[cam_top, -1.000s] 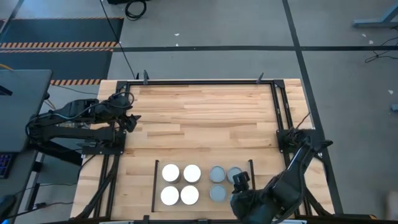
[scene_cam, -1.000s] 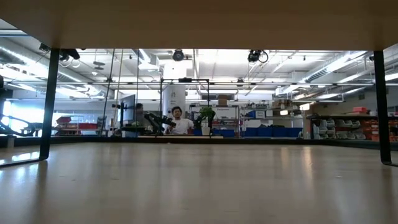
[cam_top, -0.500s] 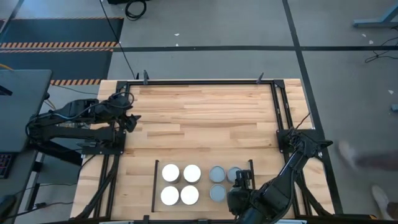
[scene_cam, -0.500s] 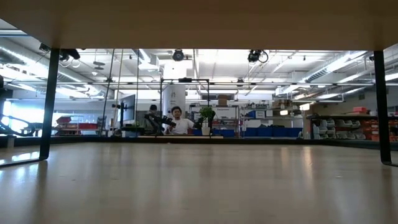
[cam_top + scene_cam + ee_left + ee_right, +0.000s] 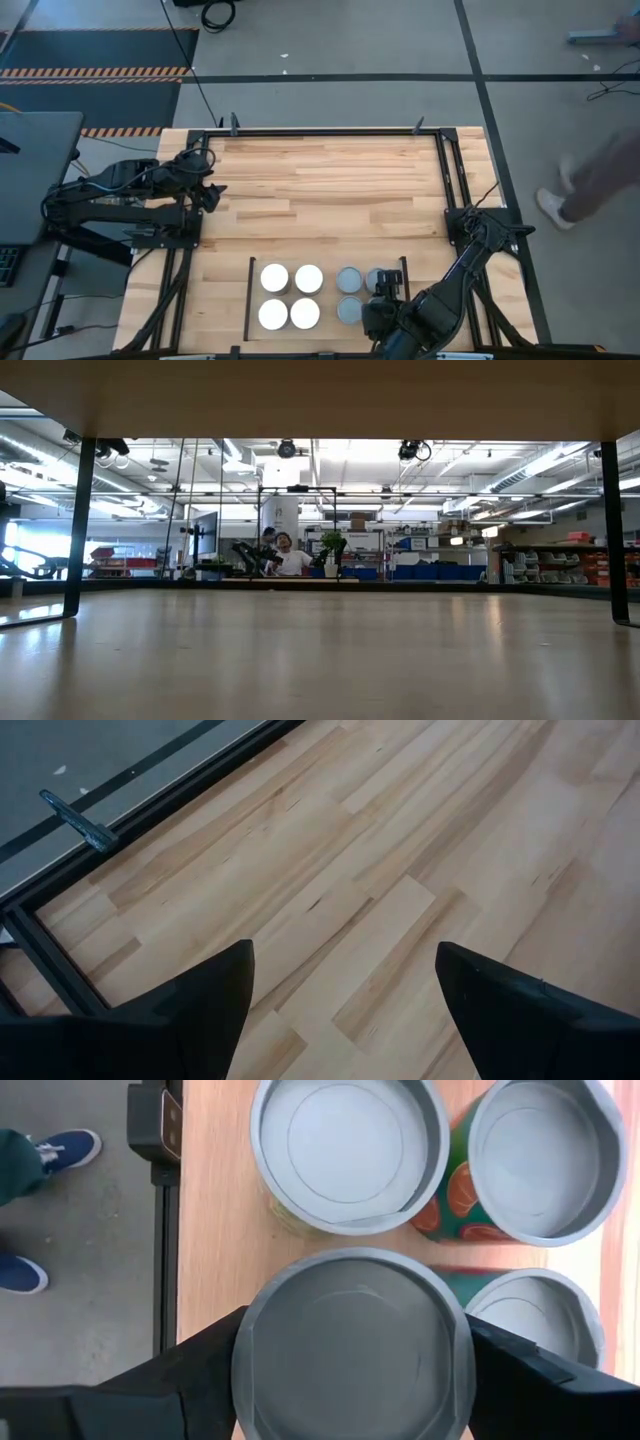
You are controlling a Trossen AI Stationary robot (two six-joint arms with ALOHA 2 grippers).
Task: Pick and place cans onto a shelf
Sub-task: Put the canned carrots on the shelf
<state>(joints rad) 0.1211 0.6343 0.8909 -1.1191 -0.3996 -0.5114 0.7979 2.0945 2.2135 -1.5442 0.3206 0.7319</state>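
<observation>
Progress looks nearly finished: shelf [image 5: 325, 268] shows seven cans, and I've got the right pincer [image 5: 350, 1365] clamped round the last grey can [image 5: 352, 1348] (left pincer [image 5: 340, 990] spread apart, idle).

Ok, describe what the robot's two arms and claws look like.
Both arms are dark, jointed and slim, on black frames at the table's sides. The left claw has two black, wedge-shaped fingers tapering to points. The right claw has the same matte black fingers. No markings show.
</observation>
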